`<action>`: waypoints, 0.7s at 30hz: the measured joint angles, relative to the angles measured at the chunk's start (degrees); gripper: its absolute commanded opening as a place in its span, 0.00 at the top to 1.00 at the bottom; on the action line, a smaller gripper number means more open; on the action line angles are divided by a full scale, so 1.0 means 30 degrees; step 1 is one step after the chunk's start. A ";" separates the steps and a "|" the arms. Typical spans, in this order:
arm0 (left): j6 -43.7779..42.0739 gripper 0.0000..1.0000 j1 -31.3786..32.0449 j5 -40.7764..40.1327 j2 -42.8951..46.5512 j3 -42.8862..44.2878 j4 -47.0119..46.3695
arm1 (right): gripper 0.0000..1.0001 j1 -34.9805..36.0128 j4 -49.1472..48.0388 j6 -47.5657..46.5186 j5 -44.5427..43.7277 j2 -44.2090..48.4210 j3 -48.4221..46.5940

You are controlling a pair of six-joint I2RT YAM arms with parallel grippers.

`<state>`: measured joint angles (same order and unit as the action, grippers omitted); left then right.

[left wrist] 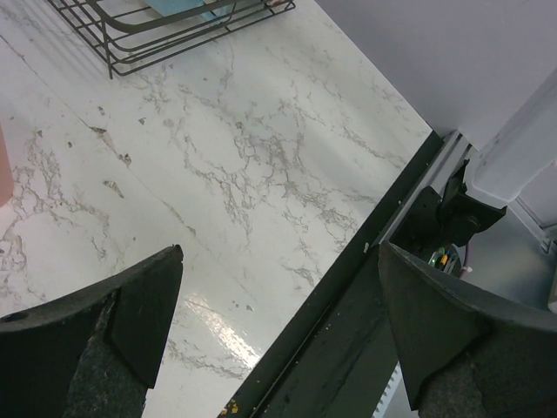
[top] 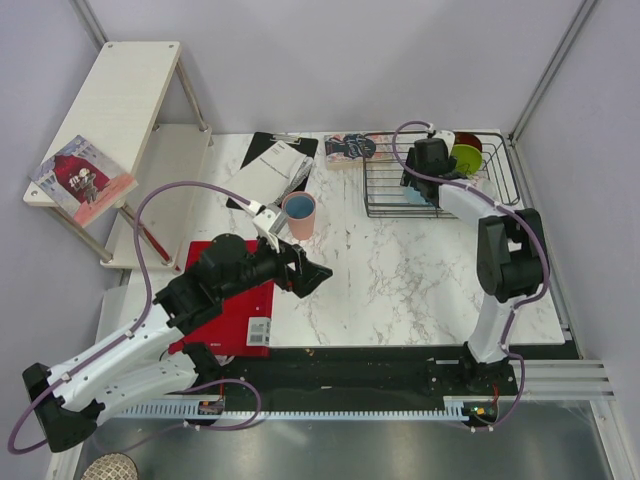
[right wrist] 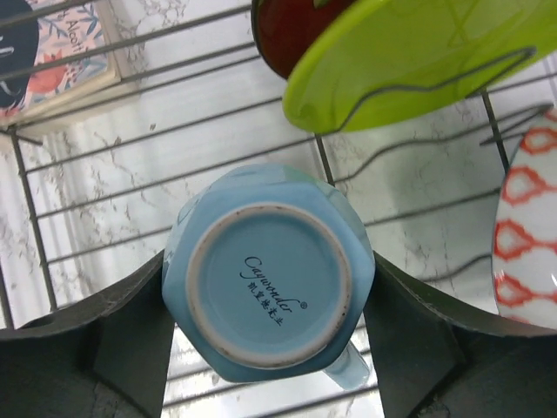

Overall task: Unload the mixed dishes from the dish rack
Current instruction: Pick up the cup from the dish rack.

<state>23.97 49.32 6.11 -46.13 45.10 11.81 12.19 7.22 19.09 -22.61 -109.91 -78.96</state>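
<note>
Here, the left gripper [left wrist: 280, 251] is hanging wide open over the marble table [top: 400, 280]; the pink cup [top: 299, 213] is standing just left of the dish rack [top: 372, 195]; inside the rack the right gripper [right wrist: 270, 261] is straddling the upturned light blue mug [right wrist: 270, 287], fingers [right wrist: 130, 322] against its sides, though I cannot tell whether it is gripping; the lime-green plate [right wrist: 409, 61] is leaning beyond.

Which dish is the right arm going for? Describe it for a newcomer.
Find the black wire dish rack at the far right of the table. Inside, between the fingers of the right gripper, stands a light blue mug, upside down, printed base up. The lime-green plate and dark red plate nearby are on edge.
</note>
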 measured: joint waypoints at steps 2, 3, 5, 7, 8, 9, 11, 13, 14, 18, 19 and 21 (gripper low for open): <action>0.0000 0.01 0.0000 -0.0029 -0.0007 -0.0102 0.0015 | 1.00 0.0117 0.0066 0.0342 0.0219 0.0867 0.0860; 0.0000 0.01 0.0000 -0.0051 -0.0022 -0.0124 0.0015 | 1.00 0.0197 0.0022 0.0495 0.0357 0.1515 0.1406; 0.0000 0.00 0.0000 -0.0117 -0.0029 -0.0146 0.0015 | 1.00 0.0415 -0.0022 0.0750 0.0452 0.2980 0.2149; 0.0007 0.01 0.0007 -0.0219 -0.0036 -0.0146 0.0015 | 1.00 0.0809 -0.0175 0.0852 0.0459 0.4014 0.2514; 0.0007 0.01 0.0000 -0.0299 -0.0036 -0.0146 0.0015 | 1.00 0.1078 -0.0204 0.0962 0.0517 0.4845 0.2805; 0.0007 0.01 0.0000 -0.0423 -0.0036 -0.0153 0.0015 | 1.00 0.1304 -0.0219 0.1093 0.0554 0.5595 0.3053; 0.0022 0.00 0.0000 -0.0583 -0.0036 -0.0160 0.0015 | 1.00 0.1785 -0.0678 0.1486 0.0852 0.7402 0.3752; 0.0080 0.01 0.0007 -0.0809 -0.0036 -0.0160 0.0007 | 1.00 0.2091 -0.1545 0.2310 0.1654 0.9457 0.4874; 0.0146 0.01 0.0007 -0.0954 -0.0044 -0.0160 0.0007 | 1.00 0.2113 -0.2040 0.2667 0.2047 1.0244 0.5464; 0.0648 0.01 0.0000 -0.1406 -0.0306 -0.0160 -0.0160 | 1.00 0.1974 -0.5246 0.5187 0.4328 1.3347 0.8990; 0.0823 0.01 0.0000 -0.1545 -0.0386 -0.0160 -0.0255 | 1.00 0.1931 -0.6142 0.5931 0.4947 1.3792 0.9908; 0.1195 0.01 0.0000 -0.1785 -0.0488 -0.0160 -0.0532 | 1.00 0.1916 -0.7919 0.7351 0.6302 1.4236 1.1540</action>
<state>27.55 49.32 0.75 -47.59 44.62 10.22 17.93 -16.53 41.15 -3.70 -67.20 -44.34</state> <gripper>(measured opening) 0.993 0.809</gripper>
